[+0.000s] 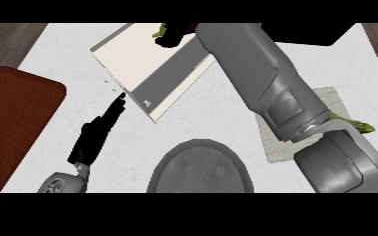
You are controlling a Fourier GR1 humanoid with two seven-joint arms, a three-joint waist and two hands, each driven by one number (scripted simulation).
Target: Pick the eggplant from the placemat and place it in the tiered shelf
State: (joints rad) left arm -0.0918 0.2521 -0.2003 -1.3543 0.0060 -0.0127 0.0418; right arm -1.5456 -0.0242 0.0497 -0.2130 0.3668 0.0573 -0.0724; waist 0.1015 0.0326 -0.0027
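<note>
Head view, right hand (169, 40) gripping eggplant (161, 30) over tiered shelf (136, 55)

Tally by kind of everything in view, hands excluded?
cream tiered shelf: 1
dark purple eggplant, green stem: 1
pale grey square placemat: 1
grey round plate: 1
dark red rounded slab: 1
unidentified green item, right edge: 1
black block, top right: 1
Total: 7

Bulky grey segmented right forearm (258, 75), small grey left wrist (63, 182), slim black left robot hand (100, 130).
</note>
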